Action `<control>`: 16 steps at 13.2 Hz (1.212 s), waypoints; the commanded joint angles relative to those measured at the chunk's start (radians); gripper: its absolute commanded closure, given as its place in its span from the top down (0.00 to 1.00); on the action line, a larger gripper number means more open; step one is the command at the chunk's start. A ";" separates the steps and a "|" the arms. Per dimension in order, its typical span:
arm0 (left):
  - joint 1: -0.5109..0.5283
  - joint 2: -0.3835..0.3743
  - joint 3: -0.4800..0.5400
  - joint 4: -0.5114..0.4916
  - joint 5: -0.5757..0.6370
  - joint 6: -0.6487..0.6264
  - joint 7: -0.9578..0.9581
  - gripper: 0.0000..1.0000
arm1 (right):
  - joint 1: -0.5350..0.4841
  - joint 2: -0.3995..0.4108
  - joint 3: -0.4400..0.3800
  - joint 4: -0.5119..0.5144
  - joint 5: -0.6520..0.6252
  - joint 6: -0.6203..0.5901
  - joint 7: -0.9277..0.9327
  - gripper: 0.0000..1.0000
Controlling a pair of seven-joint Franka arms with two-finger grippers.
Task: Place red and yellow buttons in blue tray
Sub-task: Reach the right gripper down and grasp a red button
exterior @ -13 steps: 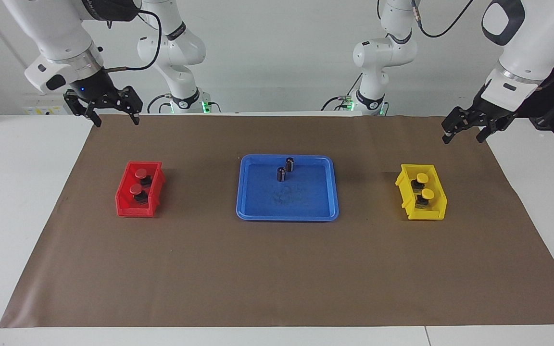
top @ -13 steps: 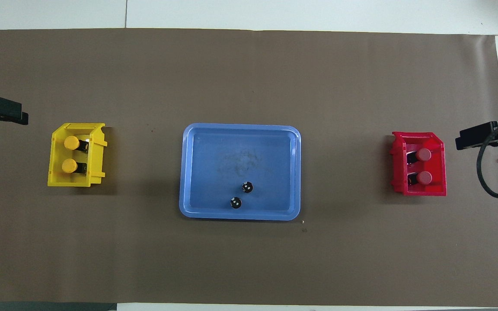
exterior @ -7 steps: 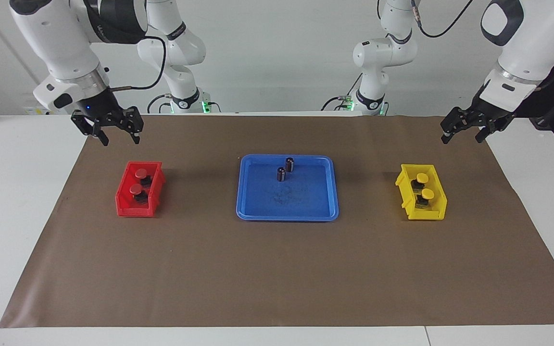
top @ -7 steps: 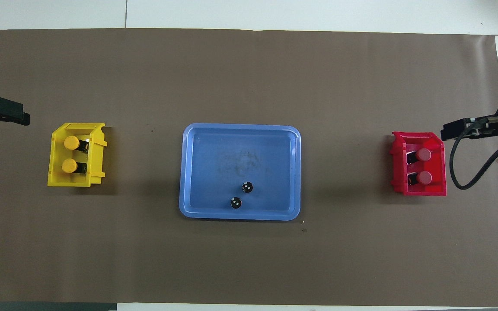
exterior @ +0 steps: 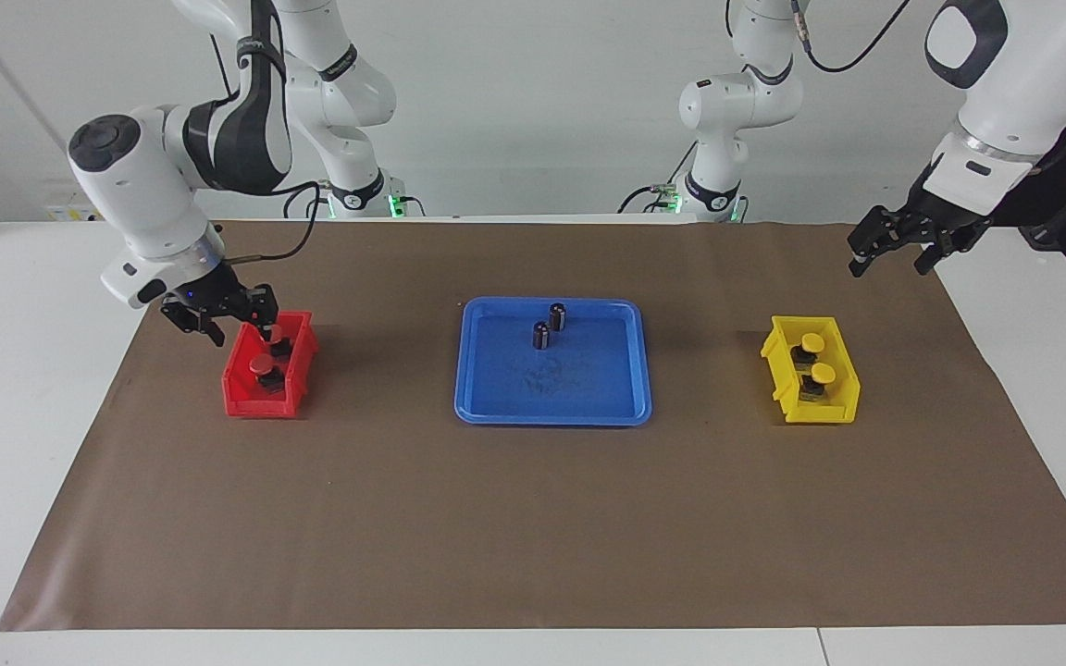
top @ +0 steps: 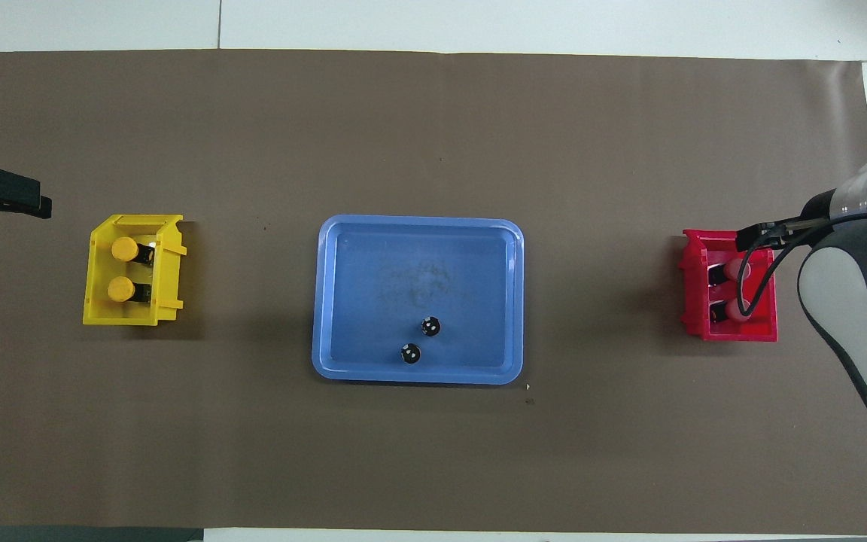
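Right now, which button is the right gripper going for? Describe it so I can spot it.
Find the red bin toward the right arm's end. It holds two red-capped buttons; the target red button is the one farther from the robots, directly under the open right gripper.

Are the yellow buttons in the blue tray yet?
No, both yellow buttons sit in the yellow bin; the blue tray holds only two dark cylinders.

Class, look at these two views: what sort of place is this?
Probably a robotics lab: two white arms mounted at a table, a brown mat covering it, and sorting props, a blue tray between a red bin and a yellow bin.
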 commanded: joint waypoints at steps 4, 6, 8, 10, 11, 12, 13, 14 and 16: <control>0.023 -0.054 0.010 -0.092 -0.016 0.079 -0.001 1.00 | -0.014 0.002 0.008 -0.117 0.017 0.151 -0.043 0.69; 0.023 -0.079 0.010 -0.149 -0.016 0.119 -0.001 1.00 | -0.029 0.014 0.008 -0.125 0.017 0.157 -0.048 0.69; 0.025 -0.084 0.010 -0.151 -0.016 0.104 -0.003 1.00 | -0.028 0.013 0.008 -0.142 0.017 0.182 -0.046 0.68; 0.025 -0.087 0.010 -0.151 -0.016 0.082 -0.007 1.00 | -0.030 0.011 0.008 -0.160 0.017 0.202 -0.048 0.67; 0.023 -0.087 0.010 -0.148 -0.016 0.069 -0.010 1.00 | -0.031 0.011 0.008 -0.163 0.017 0.205 -0.048 0.67; 0.023 -0.087 0.010 -0.147 -0.016 0.065 -0.011 1.00 | -0.031 0.013 0.008 -0.166 0.017 0.206 -0.048 0.66; 0.023 -0.087 0.010 -0.148 -0.016 0.067 -0.012 1.00 | -0.031 0.013 0.008 -0.172 0.017 0.214 -0.048 0.65; 0.025 -0.087 0.010 -0.148 -0.016 0.068 -0.007 1.00 | -0.037 0.017 0.008 -0.178 0.017 0.220 -0.056 0.65; 0.023 -0.087 0.010 -0.150 -0.016 0.062 -0.003 1.00 | -0.039 0.022 0.008 -0.180 0.017 0.220 -0.068 0.63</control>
